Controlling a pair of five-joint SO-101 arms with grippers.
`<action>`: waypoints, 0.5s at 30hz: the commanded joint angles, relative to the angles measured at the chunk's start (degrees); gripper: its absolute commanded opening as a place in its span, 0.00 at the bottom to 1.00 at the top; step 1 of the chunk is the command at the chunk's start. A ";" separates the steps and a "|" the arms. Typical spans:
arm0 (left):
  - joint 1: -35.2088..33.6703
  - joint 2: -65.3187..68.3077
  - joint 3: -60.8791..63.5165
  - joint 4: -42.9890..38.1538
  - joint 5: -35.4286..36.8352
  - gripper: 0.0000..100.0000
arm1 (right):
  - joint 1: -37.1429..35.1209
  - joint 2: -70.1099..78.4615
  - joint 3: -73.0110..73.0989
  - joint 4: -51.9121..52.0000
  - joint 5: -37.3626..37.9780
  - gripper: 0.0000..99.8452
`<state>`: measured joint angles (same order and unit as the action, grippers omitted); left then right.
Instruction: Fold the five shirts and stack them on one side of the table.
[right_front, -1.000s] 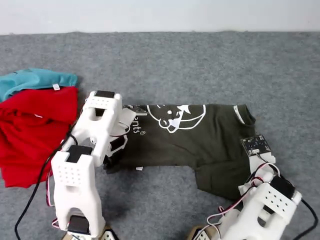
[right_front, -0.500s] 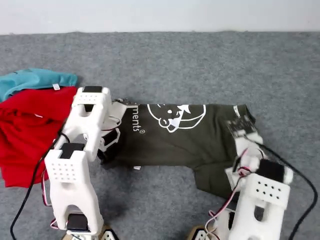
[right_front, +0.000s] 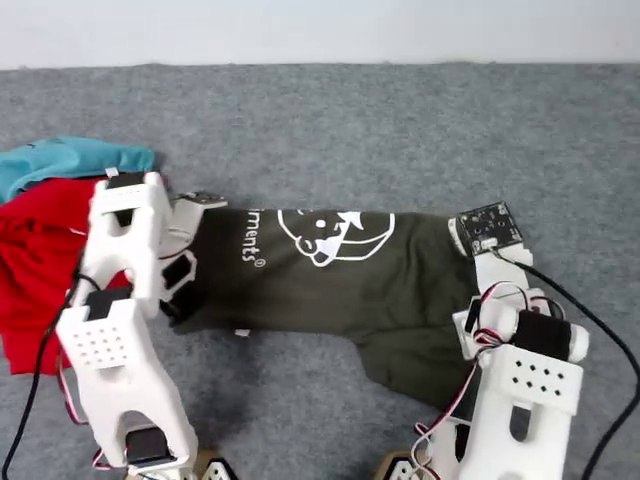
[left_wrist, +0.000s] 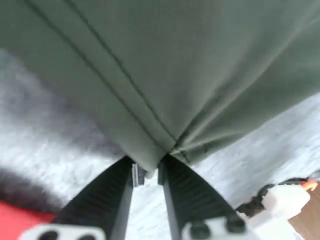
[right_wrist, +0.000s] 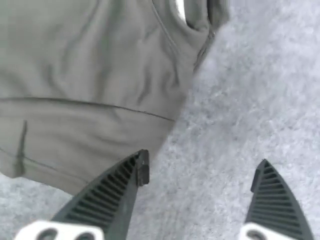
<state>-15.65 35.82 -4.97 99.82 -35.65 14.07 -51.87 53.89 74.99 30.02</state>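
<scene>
Olive shirt (left_wrist: 200, 65) between left fingers (left_wrist: 107, 195)

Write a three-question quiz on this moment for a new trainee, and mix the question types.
1. True or false: the left gripper is shut on the hem of the dark green shirt.
2. Which shirt peeks out from behind the red shirt? A) teal shirt B) yellow shirt C) white shirt
3. Fill in the blank: the right gripper, over the dark green shirt's edge, is ____ (open or shut).

Key: 1 true; 2 A; 3 open.
</scene>
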 joint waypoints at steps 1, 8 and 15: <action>-3.69 -2.73 -1.45 0.70 -1.32 0.01 | 0.84 -0.22 0.97 -1.89 -0.35 0.33; -6.51 -2.73 -1.45 0.62 -1.32 0.01 | 0.84 -0.22 2.55 -2.59 -0.35 0.33; -7.91 -2.73 -1.45 0.62 -0.35 0.01 | 0.84 -0.13 2.55 -2.59 -0.35 0.33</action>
<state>-21.98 35.82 -4.97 99.82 -36.35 14.42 -51.87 56.79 73.49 30.02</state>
